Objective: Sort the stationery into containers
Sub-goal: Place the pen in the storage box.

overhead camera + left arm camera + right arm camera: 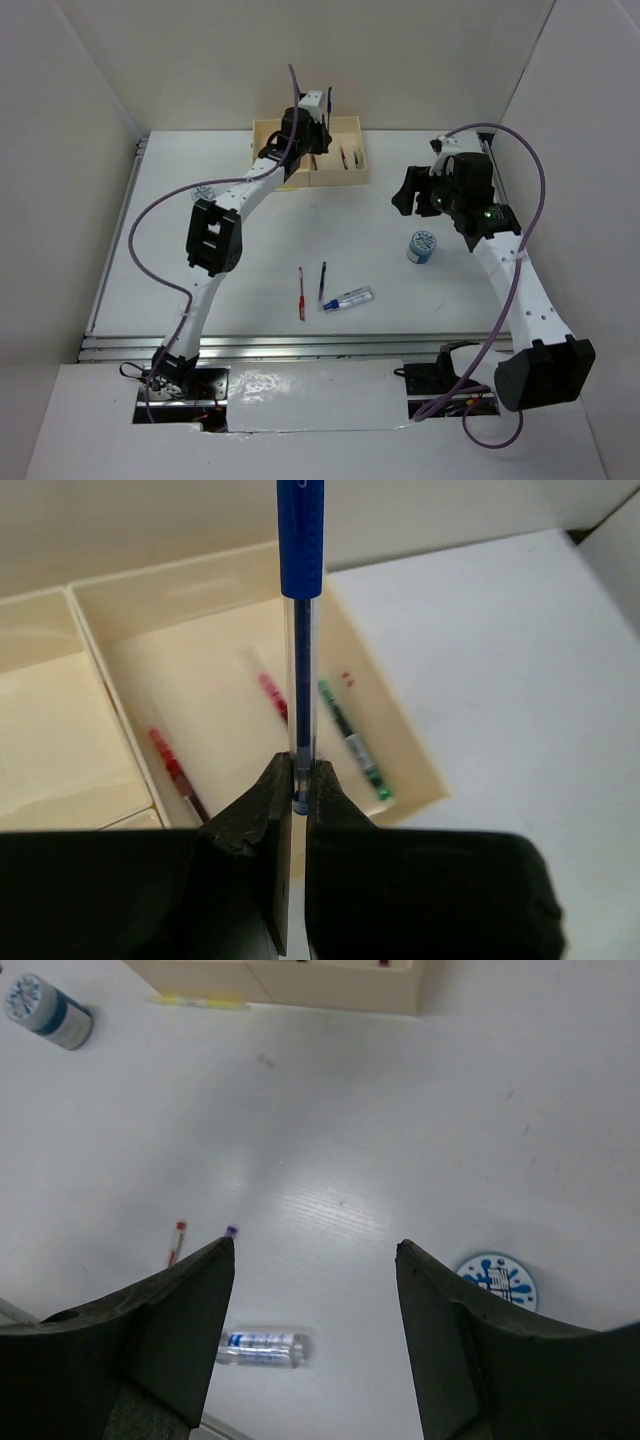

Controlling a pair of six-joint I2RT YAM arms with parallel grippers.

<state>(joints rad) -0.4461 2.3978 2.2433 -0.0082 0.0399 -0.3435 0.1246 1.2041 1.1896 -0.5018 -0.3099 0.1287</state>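
The step in hand is the deposit of one pen. The left pincer [298, 780] is clamped narrow on the lower end of a blue pen [301, 540], which stands upright above the box [350, 128] at 12 o'clock on the tabletop [250, 250]. In the left wrist view this pen hangs over the pen compartment [200, 680], where a red pen [175, 770], a second reddish pen [270, 692] and a green pen [352, 745] already lie. The next move, by judgement, calls for a release, preferably after lowering or tilting the pen so that it falls flat inside the walls and does not bounce out. The right pincer [315, 1250] stands wide and holds nothing, above the tabletop at 3 o'clock. Near it stands a round cylinder [421, 246]. A loose red pen [301, 293], a loose blue pen [322, 280] and a clear tube [352, 298] lie unsorted at 6 o'clock.
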